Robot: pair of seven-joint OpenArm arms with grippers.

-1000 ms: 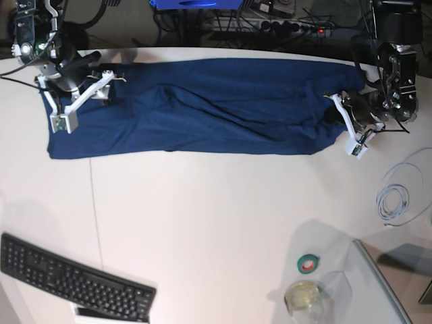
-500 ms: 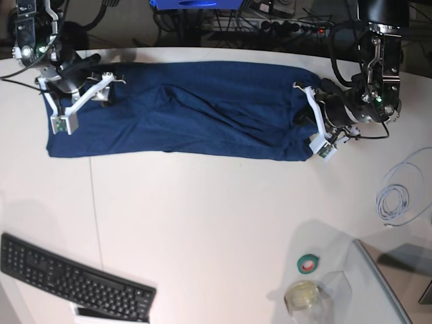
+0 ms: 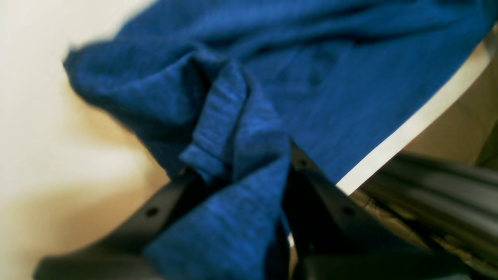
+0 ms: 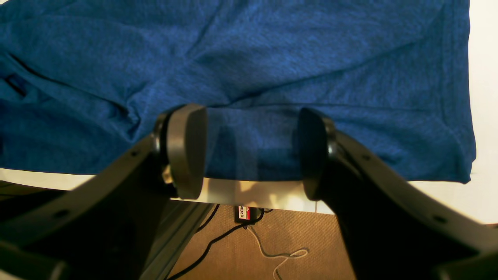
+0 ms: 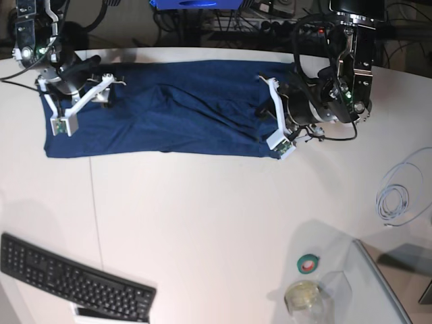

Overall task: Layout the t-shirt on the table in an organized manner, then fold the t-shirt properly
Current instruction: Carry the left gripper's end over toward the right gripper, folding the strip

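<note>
The dark navy t-shirt [image 5: 162, 111] lies as a long band along the far side of the white table [image 5: 202, 223]. My left gripper [image 5: 268, 111] is at the shirt's right end. In the left wrist view it [image 3: 237, 175] is shut on a bunched fold of the t-shirt [image 3: 241, 128], held just above the table [image 3: 35, 116]. My right gripper [image 5: 86, 67] sits over the shirt's left end. In the right wrist view it [image 4: 251, 149] stands open, its pads [image 4: 186, 149] apart above flat t-shirt fabric [image 4: 272, 66] near the table edge [image 4: 253, 194].
A black keyboard [image 5: 74, 280] lies at the front left. A green tape roll [image 5: 308, 263], a glass jar [image 5: 304, 297] and a grey tray [image 5: 388, 287] are at the front right. A white cable coil [image 5: 398, 196] lies right. A thin seam [image 5: 94, 216] crosses the table.
My left arm has moved left along the table, carrying the shirt's right end with it, so the band is shorter. The right arm has barely moved.
</note>
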